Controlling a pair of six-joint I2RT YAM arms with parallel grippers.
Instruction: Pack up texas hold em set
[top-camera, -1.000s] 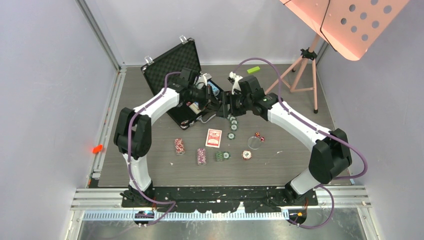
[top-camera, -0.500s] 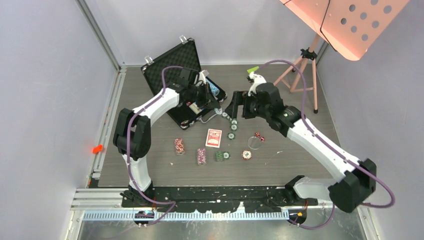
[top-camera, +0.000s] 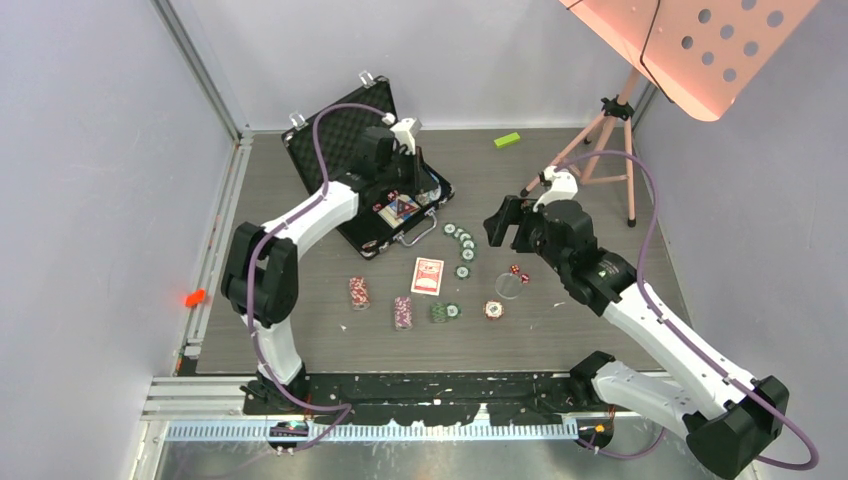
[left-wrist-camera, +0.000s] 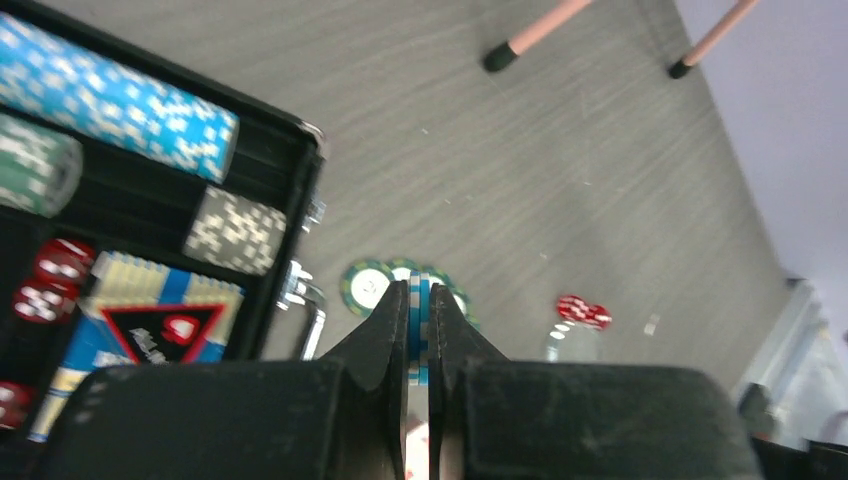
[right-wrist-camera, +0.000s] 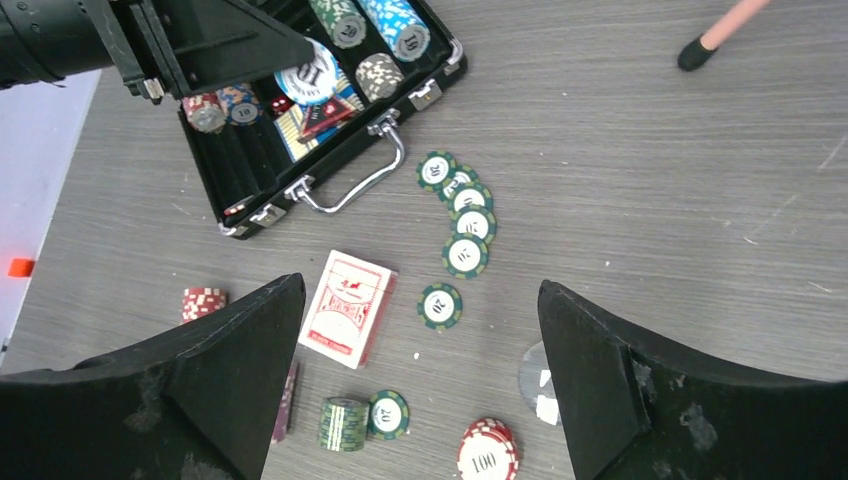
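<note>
L hand (left-wrist-camera: 418, 305) clamped on blue-white chip (left-wrist-camera: 418, 340) by open briefcase (right-wrist-camera: 240, 160); R hand (right-wrist-camera: 420, 295) apart, empty. Part packed: green chips (right-wrist-camera: 465, 225), red-backed deck (right-wrist-camera: 347, 308), dice (top-camera: 517, 271), stacks (top-camera: 359, 292) left on bench (right-wrist-camera: 620, 150).

right gripper (top-camera: 503, 224) withdrawn from briefcase (top-camera: 340, 125), jaws opened wide

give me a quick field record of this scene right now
left claw: shut on blue-and-white chips, at the open briefcase
right claw: open, empty, above the loose green chips
briefcase: lid up, chip rows inside
card deck: red-backed, flat on the table
red dice: on the table, right of the deck
chip stacks: on the table, nearer the arms than the deck
</note>
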